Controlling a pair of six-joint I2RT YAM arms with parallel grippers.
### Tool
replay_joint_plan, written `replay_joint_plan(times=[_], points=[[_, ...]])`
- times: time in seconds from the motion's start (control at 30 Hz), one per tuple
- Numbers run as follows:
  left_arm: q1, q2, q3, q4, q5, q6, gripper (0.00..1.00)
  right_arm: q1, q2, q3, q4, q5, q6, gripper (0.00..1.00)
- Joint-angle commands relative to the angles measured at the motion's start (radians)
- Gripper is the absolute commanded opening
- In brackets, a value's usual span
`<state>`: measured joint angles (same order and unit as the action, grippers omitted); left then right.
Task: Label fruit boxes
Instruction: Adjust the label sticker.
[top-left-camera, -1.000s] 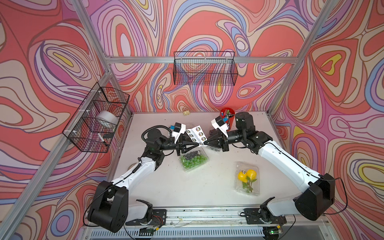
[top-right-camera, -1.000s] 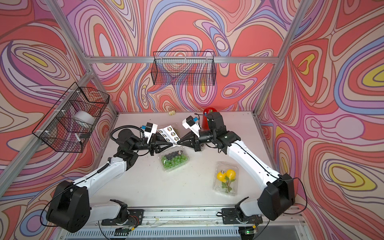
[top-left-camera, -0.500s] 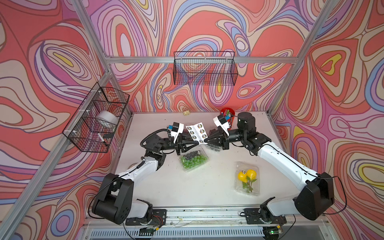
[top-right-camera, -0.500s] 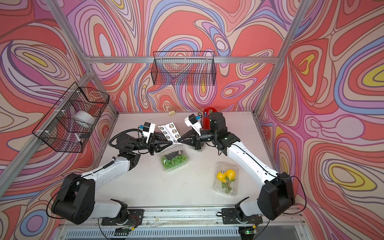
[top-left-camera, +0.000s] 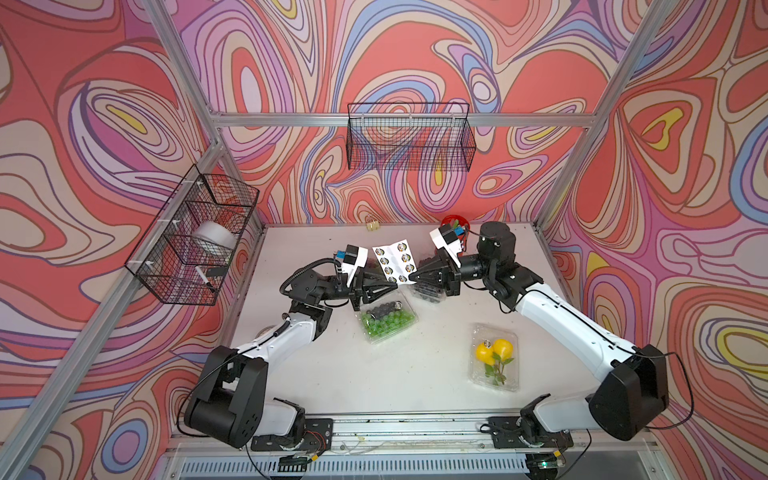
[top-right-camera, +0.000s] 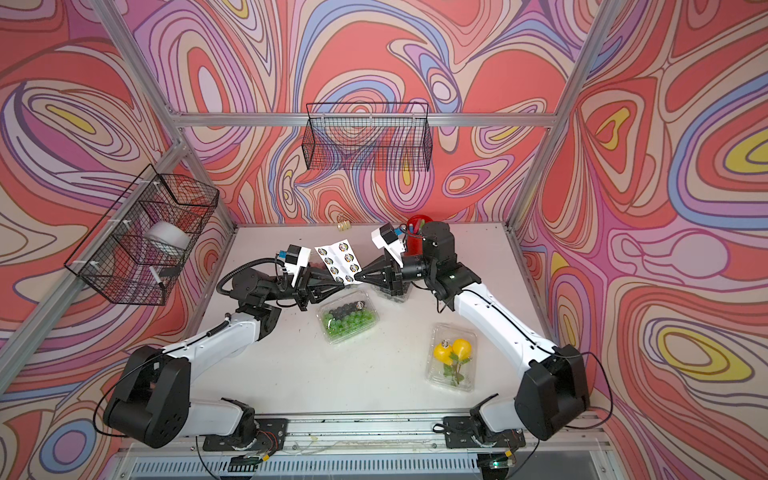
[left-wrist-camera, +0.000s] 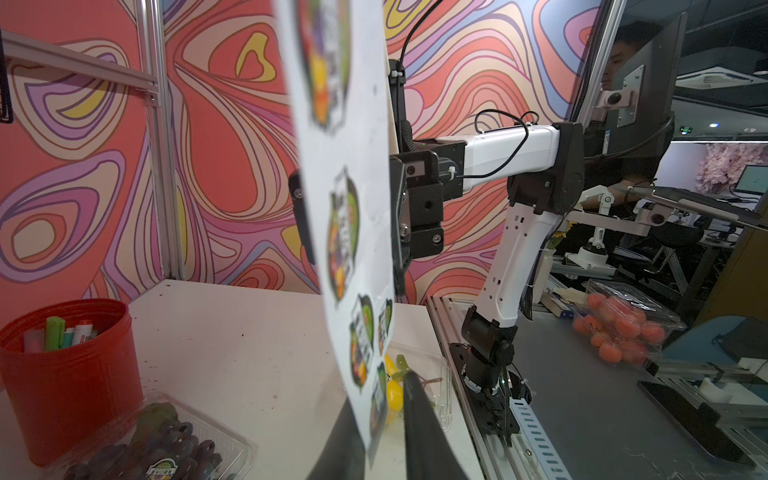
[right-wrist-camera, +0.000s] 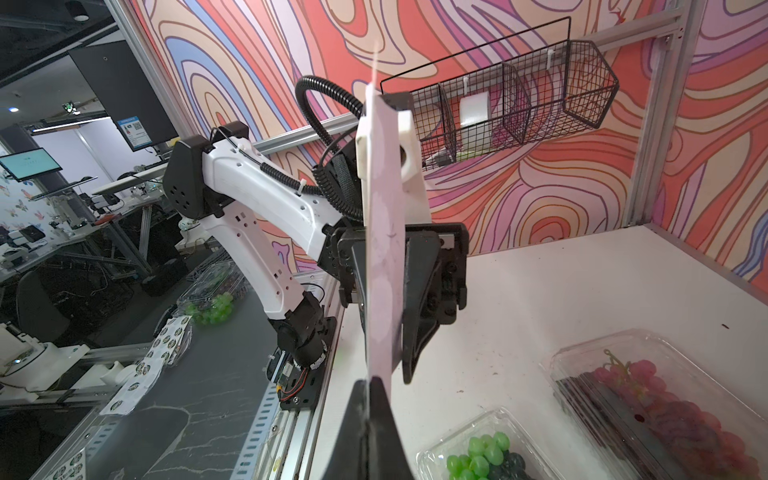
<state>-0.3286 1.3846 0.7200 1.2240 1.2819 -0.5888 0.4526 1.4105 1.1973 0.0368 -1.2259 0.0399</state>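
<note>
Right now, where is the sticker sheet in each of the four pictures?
In a top view: sticker sheet, centre, just beyond the green grape box.
In a top view: same place, slightly further left.
Left wrist: tall strip down the middle, printed face showing.
Right wrist: nearly edge-on in the middle, plain back showing.
Landmark: green grape box, in both top views and the right wrist.

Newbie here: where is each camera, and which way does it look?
Top views: high over the front edge, looking down on the table; left arm and right arm show whole.
Left wrist: on the left arm, looking past the left gripper at the right arm and red pen cup.
Right wrist: on the right arm, looking past the right gripper at the left arm and side wire basket.
Shared: all show the sticker sheet; wrist views face each other.
</note>
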Motion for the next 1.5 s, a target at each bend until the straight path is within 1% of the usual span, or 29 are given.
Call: replay_joint_plan(times=[0.0,0.1,0.2,0.33,0.4,0.5,0.53,0.63,0.67,0.73,0.9,1.0,1.1,1.13,1.2,1.37,1.47], points=[[-0.007,0.005,0.029,0.064,0.019,-0.015,0.25,-0.003,0.009,-0.011,-0.005,-0.021,0.002,0.0],[-0.01,0.007,0.029,0.064,0.019,-0.013,0.25,-0.004,0.013,-0.009,-0.006,-0.019,0.002,0.0],[-0.012,0.005,0.027,0.065,0.02,-0.015,0.21,-0.004,0.018,-0.004,-0.008,-0.018,0.004,0.0],[-0.016,0.004,0.027,0.064,0.017,-0.015,0.23,-0.004,0.019,-0.002,-0.023,-0.016,-0.002,0.0],[-0.018,0.004,0.03,0.063,0.019,-0.016,0.17,-0.004,0.02,-0.004,-0.026,-0.015,-0.003,0.0],[-0.018,0.005,0.032,0.063,0.026,-0.019,0.0,-0.004,0.015,-0.006,-0.033,-0.004,-0.011,0.0],[-0.019,0.004,0.033,0.064,0.03,-0.019,0.0,-0.004,0.01,-0.007,-0.047,0.009,-0.02,0.0],[-0.018,0.001,0.032,0.063,0.033,-0.02,0.0,-0.004,-0.003,-0.009,-0.108,0.037,-0.07,0.14],[-0.018,-0.001,0.03,0.063,0.034,-0.02,0.0,-0.004,-0.003,-0.011,-0.127,0.039,-0.082,0.16],[-0.019,-0.001,0.031,0.063,0.033,-0.019,0.0,-0.004,-0.001,-0.01,-0.139,0.036,-0.086,0.17],[-0.018,-0.002,0.033,0.061,0.033,-0.02,0.0,-0.004,-0.001,-0.007,-0.112,0.018,-0.067,0.15],[-0.018,-0.003,0.031,0.06,0.034,-0.02,0.0,-0.005,-0.002,-0.004,-0.105,0.002,-0.064,0.1],[-0.018,-0.004,0.03,0.057,0.035,-0.02,0.0,-0.005,0.004,-0.004,-0.088,-0.023,-0.053,0.01],[-0.018,-0.004,0.031,0.057,0.035,-0.02,0.0,-0.004,0.005,-0.005,-0.083,-0.031,-0.047,0.0],[-0.018,-0.003,0.032,0.058,0.036,-0.019,0.0,-0.004,0.012,-0.008,-0.076,-0.042,-0.039,0.0],[-0.019,0.001,0.033,0.059,0.038,-0.017,0.0,-0.004,0.027,-0.015,-0.033,-0.115,0.005,0.0],[-0.021,0.005,0.038,0.059,0.039,-0.019,0.0,-0.003,0.026,-0.016,-0.035,-0.124,0.005,0.0]])
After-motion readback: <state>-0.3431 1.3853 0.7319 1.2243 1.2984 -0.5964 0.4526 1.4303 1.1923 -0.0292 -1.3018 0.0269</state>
